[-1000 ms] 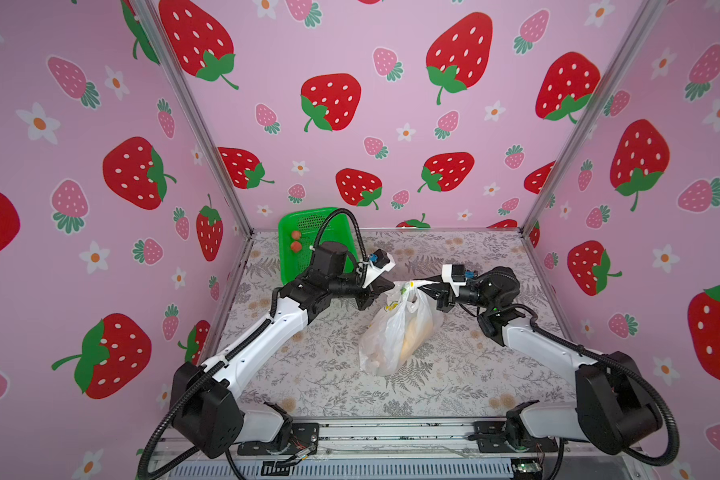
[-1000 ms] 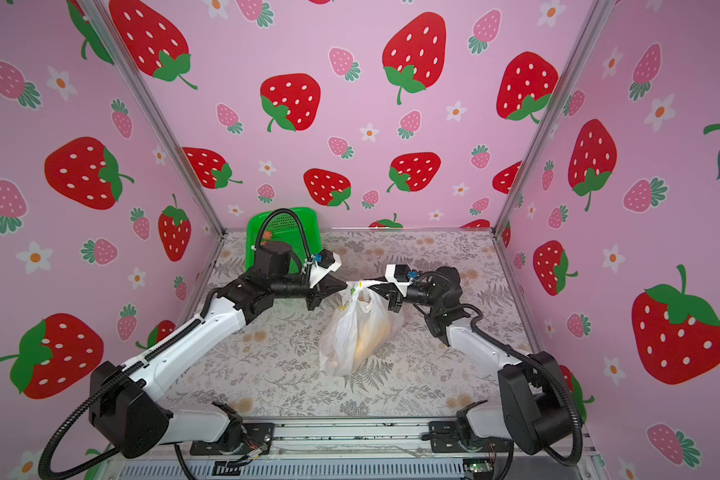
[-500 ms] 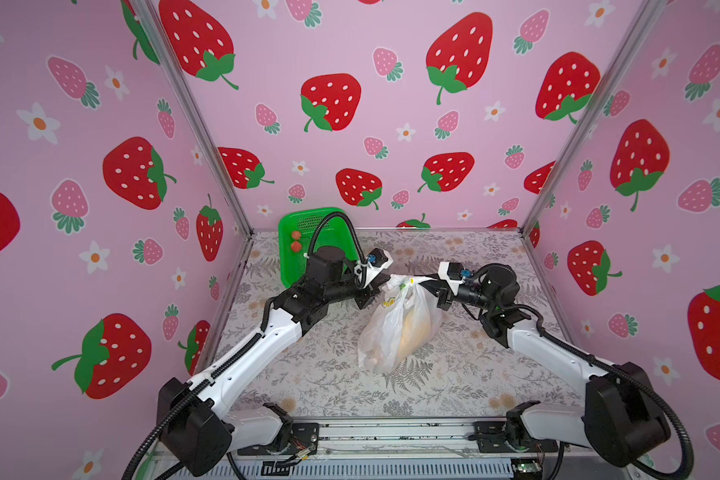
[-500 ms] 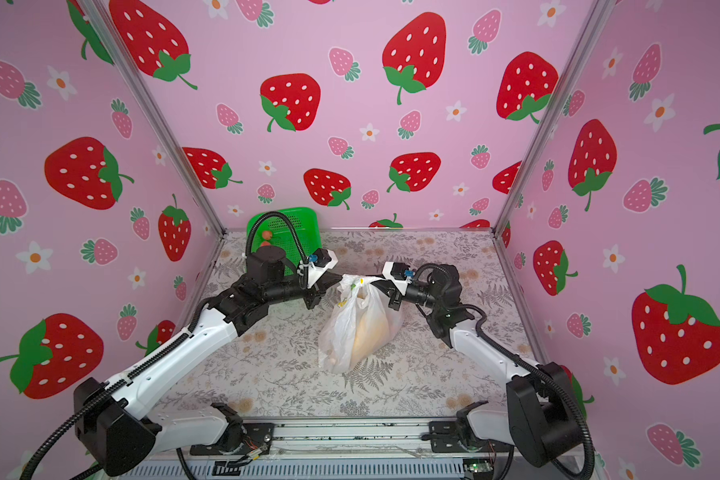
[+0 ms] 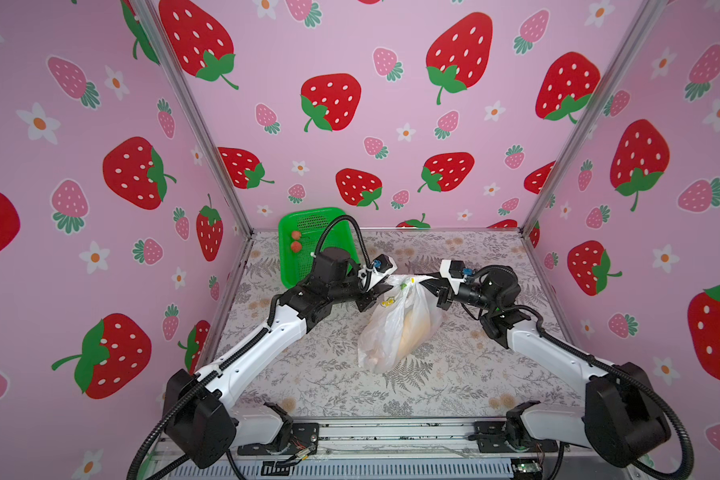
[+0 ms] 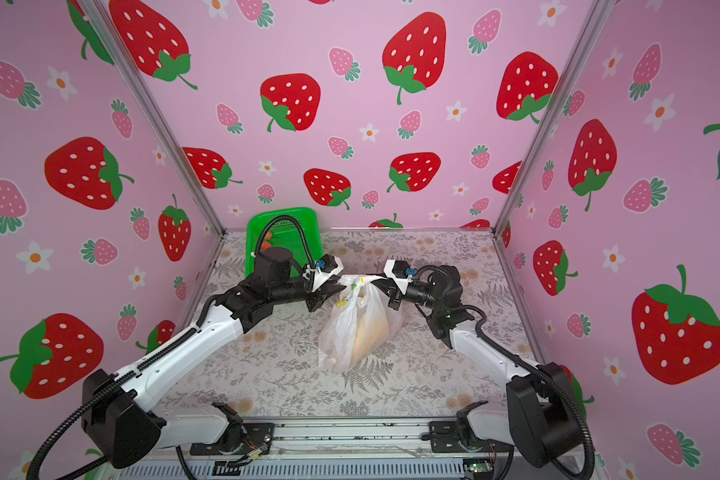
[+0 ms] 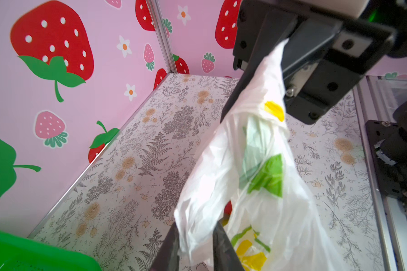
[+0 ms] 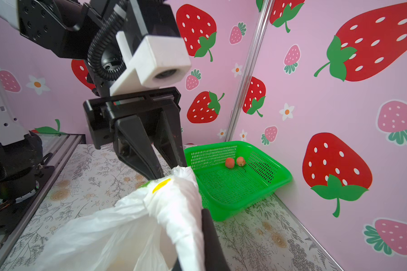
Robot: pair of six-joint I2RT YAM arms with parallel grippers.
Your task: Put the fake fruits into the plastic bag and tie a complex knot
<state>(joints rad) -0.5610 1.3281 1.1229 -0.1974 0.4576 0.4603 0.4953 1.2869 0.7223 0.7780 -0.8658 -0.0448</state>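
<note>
Left claw (image 8: 172, 170) jaws now stand parted, closed a second ago; film of the thin white lemon-printed plastic bag (image 5: 395, 332) lies loose between its fingers. Right claw (image 5: 425, 284), just beside, pinches the bag's twisted neck. Bag hangs beneath both, yellow fruit (image 5: 416, 328) inside. Behind: green perforated plastic basket (image 5: 284, 257) at the wall. Forward: open floral tabletop (image 5: 308, 374).

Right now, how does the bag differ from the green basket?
The bag is soft, white and see-through; the basket is stiff, green and perforated. The bag is mid-table with the right gripper shut on its top; the basket sits in the far left corner. Both hold fruit: yellowish in the bag, two small red fruits in the basket.
</note>
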